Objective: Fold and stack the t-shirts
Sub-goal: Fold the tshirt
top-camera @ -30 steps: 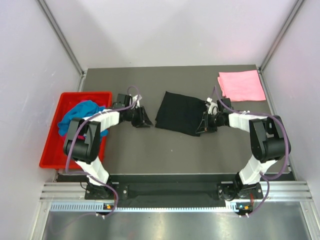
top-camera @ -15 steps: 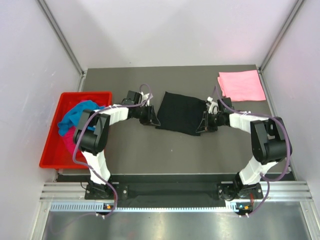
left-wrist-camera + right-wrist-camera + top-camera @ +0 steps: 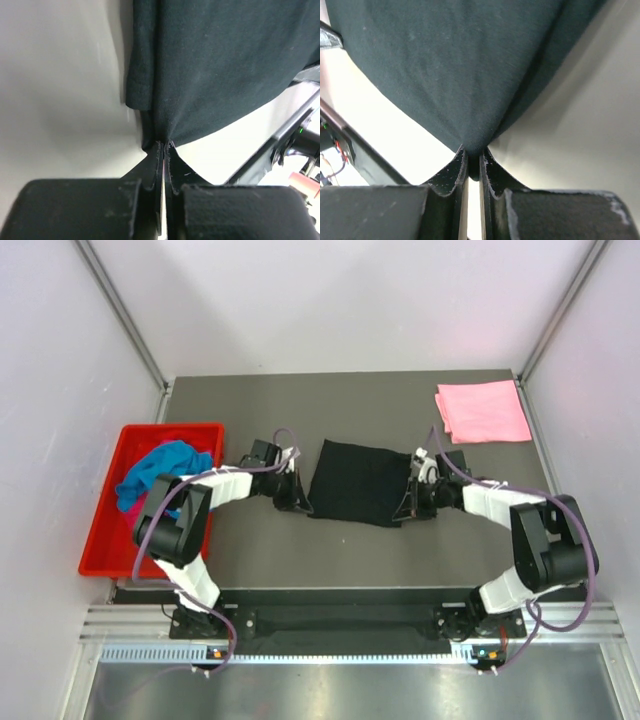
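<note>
At the left edge of the table (image 3: 300, 560) sits the one container I can see, the red tray (image 3: 98, 552). The turquoise shirt (image 3: 160, 464) lies bunched in its far half, spilling toward the tray's right wall. A small patch of magenta cloth (image 3: 127, 510) shows just below it, mostly hidden by my left arm, so I cannot tell how much of it is there. The near end of the tray shows bare red floor.

The black shirt (image 3: 355, 483) lies outside the tray, spread as a rough rectangle in the middle of the table between my two arms. The left gripper (image 3: 298, 496) is at its left edge. From the left wrist camera I see that gripper (image 3: 164, 150) pressed together on a bit of the black shirt (image 3: 215, 65), with the cloth gathering into a point where it enters the fingers and a folded hem running up beside it. The right gripper (image 3: 408, 498) is at the shirt's right edge. In the right wrist view that gripper (image 3: 472, 155) is nipped tight on the black shirt (image 3: 445, 65), which fans out from the pinch.

The pink shirt (image 3: 484, 411) lies folded flat in the far right corner of the table, well apart from the black one and from both grippers.
</note>
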Motion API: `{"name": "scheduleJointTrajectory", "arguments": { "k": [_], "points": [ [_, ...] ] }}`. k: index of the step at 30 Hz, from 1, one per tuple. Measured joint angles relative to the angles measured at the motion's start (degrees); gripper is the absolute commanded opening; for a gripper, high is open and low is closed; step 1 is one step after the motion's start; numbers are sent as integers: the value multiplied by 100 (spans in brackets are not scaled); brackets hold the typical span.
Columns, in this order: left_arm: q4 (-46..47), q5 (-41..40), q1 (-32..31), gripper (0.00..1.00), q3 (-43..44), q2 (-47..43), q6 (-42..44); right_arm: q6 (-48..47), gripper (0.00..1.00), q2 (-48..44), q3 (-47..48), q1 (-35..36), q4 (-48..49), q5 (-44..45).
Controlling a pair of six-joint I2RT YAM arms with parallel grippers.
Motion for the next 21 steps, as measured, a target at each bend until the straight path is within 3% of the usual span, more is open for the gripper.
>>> {"name": "scheduleJointTrajectory", "arguments": {
  "k": [1,3,4,6,10,12,16,21],
  "points": [
    [-61,-37,-39,9,-197,-177,-39,26,12,-118,-118,42,4,13],
    [-197,-85,-114,23,-483,-470,-81,103,20,-398,-376,96,-37,39],
    [-310,-170,-151,29,-595,-647,-111,138,34,-542,-487,125,-55,98],
    [-636,-400,-162,32,-636,-935,-155,229,43,-809,-612,125,-225,254],
    [-1425,-841,-55,30,105,-1060,-109,256,43,-1233,-479,122,-719,730],
    [-1620,-901,15,29,719,-1010,-42,260,38,-1357,-219,107,-1021,1040],
    [-1482,-667,87,27,1799,-675,13,243,25,-1366,452,79,-1268,1303],
    [-1073,-2,87,24,2564,328,13,208,20,-831,1117,55,-1054,1154]
  ]
}}
